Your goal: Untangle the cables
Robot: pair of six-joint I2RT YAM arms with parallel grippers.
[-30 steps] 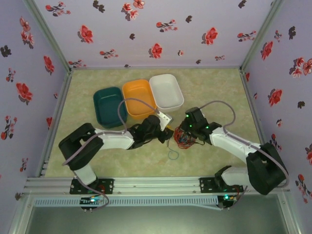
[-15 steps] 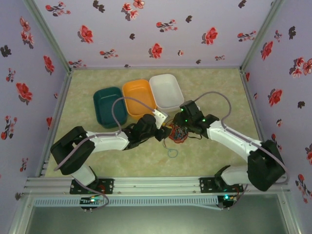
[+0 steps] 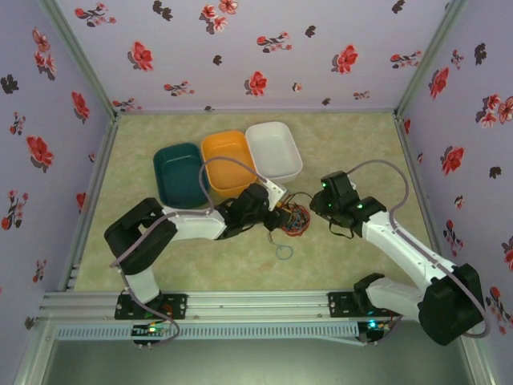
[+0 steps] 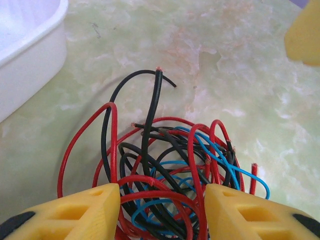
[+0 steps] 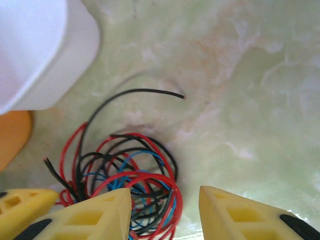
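Left end effector (image 4: 162, 202) half open, astride the cables (image 4: 165, 150) | right end effector (image 5: 165, 212) half open, empty, cables just beside it

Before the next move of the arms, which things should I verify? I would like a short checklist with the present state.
1. Left claw open: ok.
2. Tangle between its jaws: ok.
3. Right claw open: ok.
4. Single wire isolated for right claw: not ok; red, black and blue overlap.
5. Tangle clear of white bin: ok.
6. Which wire lies on top: cannot tell.
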